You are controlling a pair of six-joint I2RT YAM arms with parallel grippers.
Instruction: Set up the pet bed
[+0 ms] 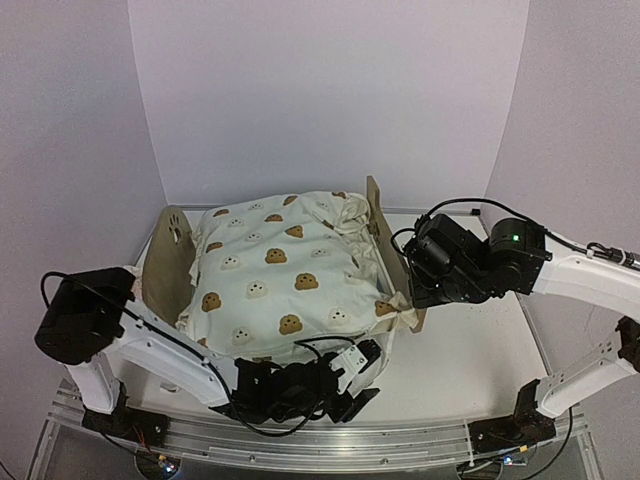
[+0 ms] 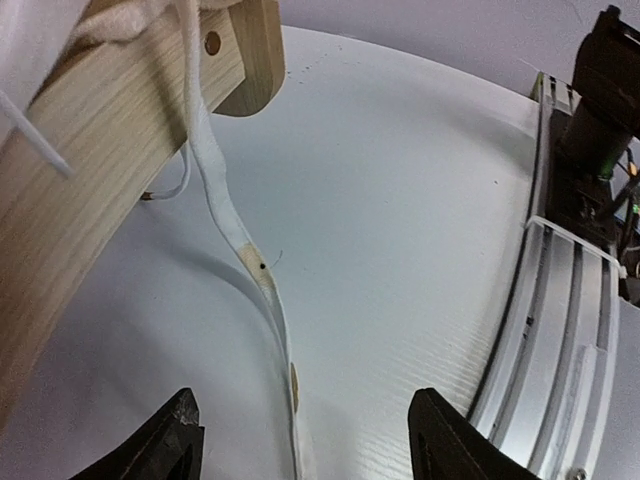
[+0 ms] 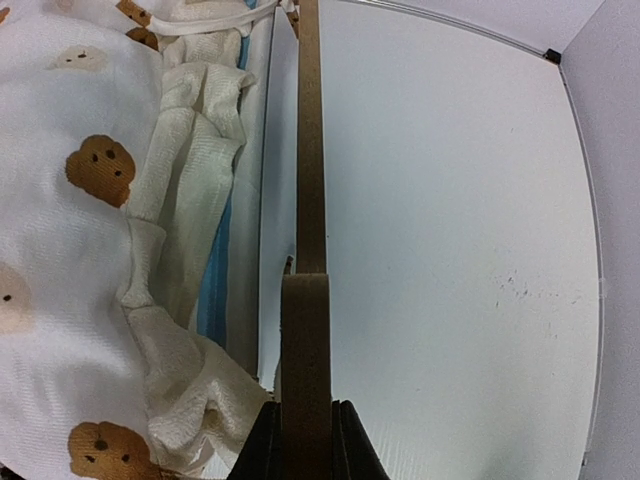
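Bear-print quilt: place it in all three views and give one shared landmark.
Top external: quilt at centre, draped over the pet bed.
Left wrist: only its tie hangs from top left.
Right wrist: quilt fills the left side.
Landmark: the pet bed's plywood, in all three.

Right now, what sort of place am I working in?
Most likely a lab or test booth rather than a home. Plain white partition walls box in a bare white table, and an aluminium rail runs along its near edge.
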